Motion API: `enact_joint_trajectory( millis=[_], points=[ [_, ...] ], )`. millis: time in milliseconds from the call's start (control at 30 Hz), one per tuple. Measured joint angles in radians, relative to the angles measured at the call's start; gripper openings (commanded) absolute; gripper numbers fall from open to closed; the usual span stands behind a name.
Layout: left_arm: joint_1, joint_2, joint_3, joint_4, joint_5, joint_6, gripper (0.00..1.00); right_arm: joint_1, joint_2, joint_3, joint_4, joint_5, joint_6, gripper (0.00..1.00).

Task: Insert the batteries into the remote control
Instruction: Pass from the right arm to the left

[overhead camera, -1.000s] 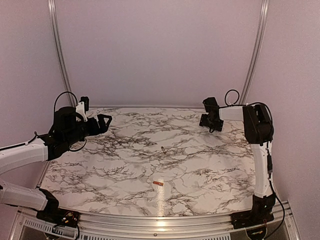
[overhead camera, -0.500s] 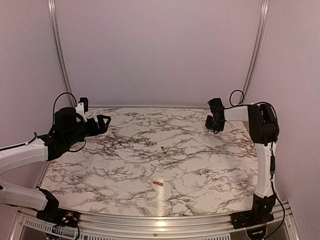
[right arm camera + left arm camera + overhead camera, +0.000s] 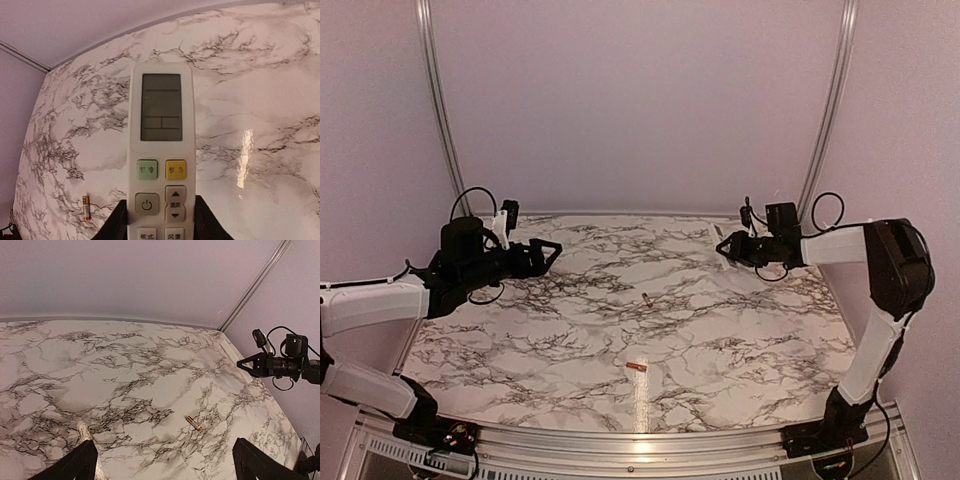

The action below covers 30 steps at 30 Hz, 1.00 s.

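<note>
The white remote control (image 3: 161, 155) has a grey screen, a green button and a yellow button. My right gripper (image 3: 161, 227) is shut on its lower end, one black finger on each long side, holding it above the marble table (image 3: 260, 100). In the top view the right gripper (image 3: 730, 247) points left over the table's back right. One battery (image 3: 646, 298) lies mid-table and another battery (image 3: 637, 367) lies nearer the front. The right wrist view shows a battery (image 3: 86, 207) left of the remote. My left gripper (image 3: 552, 248) hovers open at the back left; a battery (image 3: 194, 423) lies ahead of it.
Plain walls with metal rails (image 3: 437, 110) close in the table's back and sides. A bright glare streak (image 3: 640, 405) lies on the marble near the front edge. From the left wrist view the right gripper (image 3: 250, 363) hangs at the far right.
The right jaws have closed on the remote, and that arm has stretched out with the gripper turned to point left. The left arm has moved a little right, toward the middle.
</note>
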Motion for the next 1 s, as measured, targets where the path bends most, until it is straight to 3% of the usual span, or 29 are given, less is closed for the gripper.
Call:
enact_joint_trajectory(
  millis=[267, 533, 800, 1000],
  points=[
    [-0.048, 0.074, 0.002, 0.213, 0.205, -0.056, 0.99, 0.103, -0.224, -0.116, 0.443, -0.257, 0.137, 0.11],
    [-0.147, 0.180, 0.096, 0.378, 0.322, -0.092, 0.99, 0.255, -0.244, -0.122, 0.805, -0.361, 0.334, 0.12],
    [-0.232, 0.278, 0.192, 0.492, 0.354, -0.136, 0.98, 0.381, -0.219, -0.121, 1.039, -0.380, 0.463, 0.12],
    [-0.279, 0.317, 0.257, 0.533, 0.354, -0.148, 0.95, 0.430, -0.176, -0.115, 1.114, -0.388, 0.509, 0.12]
  ],
)
